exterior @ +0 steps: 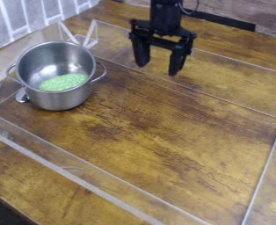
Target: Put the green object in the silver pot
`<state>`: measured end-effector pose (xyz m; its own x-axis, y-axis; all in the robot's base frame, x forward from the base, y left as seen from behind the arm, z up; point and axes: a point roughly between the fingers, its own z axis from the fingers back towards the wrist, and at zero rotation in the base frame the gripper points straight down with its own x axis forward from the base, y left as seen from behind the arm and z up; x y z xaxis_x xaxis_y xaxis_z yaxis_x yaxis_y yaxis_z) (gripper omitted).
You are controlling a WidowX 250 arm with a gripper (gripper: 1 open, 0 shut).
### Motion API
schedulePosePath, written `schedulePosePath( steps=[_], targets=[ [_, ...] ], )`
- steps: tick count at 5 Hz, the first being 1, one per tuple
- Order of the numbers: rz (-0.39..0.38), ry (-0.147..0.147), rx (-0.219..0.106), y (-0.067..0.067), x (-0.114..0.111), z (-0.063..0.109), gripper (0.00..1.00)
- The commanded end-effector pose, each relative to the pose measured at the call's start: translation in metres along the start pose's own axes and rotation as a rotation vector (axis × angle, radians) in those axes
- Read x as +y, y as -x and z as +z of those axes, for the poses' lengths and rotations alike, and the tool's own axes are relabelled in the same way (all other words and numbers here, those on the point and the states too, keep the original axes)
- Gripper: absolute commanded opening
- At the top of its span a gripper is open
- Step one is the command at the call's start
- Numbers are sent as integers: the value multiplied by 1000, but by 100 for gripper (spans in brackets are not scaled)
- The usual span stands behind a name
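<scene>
Overhead, the black two-fingered gripper [159, 58] is held pointing straight down above the far part of the brown wooden tabletop [164, 132], its dark arm rising out of the top edge of the view. Its two fingers [140, 54] are spread wide apart, and nothing is seen between them. Whether the fingertips touch the wood cannot be told.

Well to the left of the gripper, the round shiny silver steel pot [25, 68] with straight sides and small side handles is set upright on the tabletop. The small flat light-green oval lump [61, 83] is seen lying inside it, on the bottom, toward the near side.

Clear plastic sheets [58, 167] are stood along the near-left and right edges of the working area, and a thin pale line is seen running across the wood behind the gripper. At the upper left, a white slatted surface [29, 16] is visible behind the pot. Between the gripper and the pot only bare wood is seen.
</scene>
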<state>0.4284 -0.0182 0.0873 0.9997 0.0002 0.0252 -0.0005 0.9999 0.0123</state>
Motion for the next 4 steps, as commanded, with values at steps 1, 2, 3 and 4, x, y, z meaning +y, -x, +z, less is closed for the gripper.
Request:
schedulePosePath(
  steps=[1,2,3,4],
  targets=[
    [67,10,-59,2,14,10,100],
    [100,7,-66,3,19,7,100],
    [117,20,-81,-5,9,18,100],
    [126,39,-101,-14,-3,31,100]
  ],
)
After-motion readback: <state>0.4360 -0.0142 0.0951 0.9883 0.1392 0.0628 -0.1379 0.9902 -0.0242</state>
